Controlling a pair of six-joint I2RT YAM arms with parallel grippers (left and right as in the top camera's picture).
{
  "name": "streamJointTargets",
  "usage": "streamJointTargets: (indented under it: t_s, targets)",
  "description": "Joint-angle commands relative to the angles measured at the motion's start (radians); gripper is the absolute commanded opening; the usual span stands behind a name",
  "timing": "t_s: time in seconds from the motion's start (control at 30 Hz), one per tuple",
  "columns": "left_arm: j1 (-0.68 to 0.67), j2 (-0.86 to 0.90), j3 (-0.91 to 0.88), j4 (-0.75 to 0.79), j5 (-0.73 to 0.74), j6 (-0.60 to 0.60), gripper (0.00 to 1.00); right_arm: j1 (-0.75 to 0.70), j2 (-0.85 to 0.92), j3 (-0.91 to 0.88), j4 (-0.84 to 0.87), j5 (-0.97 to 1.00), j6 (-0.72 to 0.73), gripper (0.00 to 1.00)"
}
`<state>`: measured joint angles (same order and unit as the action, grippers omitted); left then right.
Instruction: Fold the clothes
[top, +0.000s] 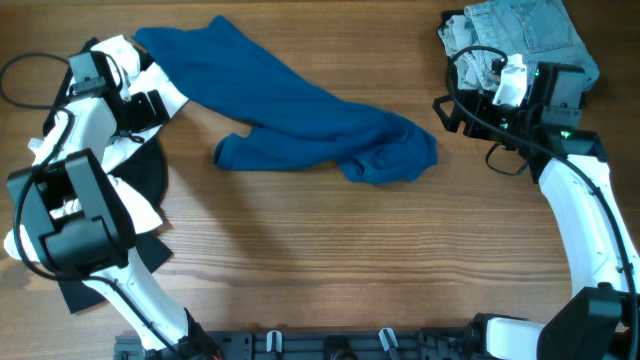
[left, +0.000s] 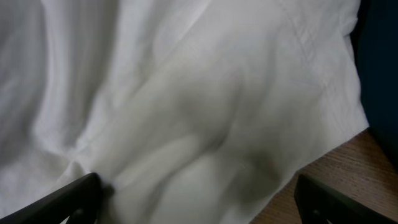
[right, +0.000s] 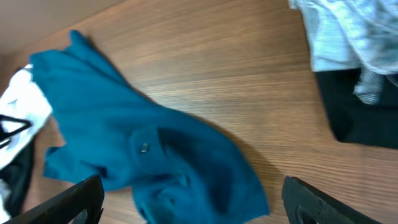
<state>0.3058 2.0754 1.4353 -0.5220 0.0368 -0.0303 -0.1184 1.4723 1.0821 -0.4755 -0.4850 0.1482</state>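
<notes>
Teal-blue shirt (top: 300, 125) lying unfolded on the wooden table (top: 320, 260), as one long crumpled band from the upper left down toward the centre-right, and ending there in a bunched heap. One narrow piece sticking out at the lower left side of the band. Upper left end touching or overlapping a white cloth (left: 186, 93); cannot tell which one lies on top. In the right wrist view, one small pale button (right: 144, 147) visible on the dark folds. Left gripper (left: 199, 208) hanging low over the white cloth at the far left of the table, with jaws wide apart, one dark finger in each lower corner of its own view and nothing gripped between them. At the right edge of that view, only a thin strip of the blue fabric and a corner of bare wood. Right gripper (right: 199, 208) raised over the table at the upper right, well apart from the shirt, also opened wide and holding nothing. Just beside it, pale denim jeans (top: 525, 30) in a rumpled pile at the table corner, resting partly on a black cloth (right: 354, 118). More black fabric (top: 150, 180) and white pieces spread under the left arm.
</notes>
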Motion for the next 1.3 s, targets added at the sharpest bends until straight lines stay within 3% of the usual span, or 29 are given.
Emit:
streamJointTargets:
  t_s: [0.0, 0.67, 1.27]
  targets:
    - [-0.008, 0.016, 0.005, -0.002, 0.036, -0.128, 1.0, 0.004, 0.01, 0.019, -0.004, 0.07, -0.018, 0.93]
    - [-0.008, 0.114, 0.005, 0.015, 0.111, -0.129, 1.0, 0.022, 0.01, 0.019, -0.057, 0.067, -0.007, 0.92]
    - [0.021, 0.196, 0.005, 0.191, -0.107, -0.082, 1.0, 0.024, 0.01, 0.019, -0.045, 0.067, 0.011, 0.94]
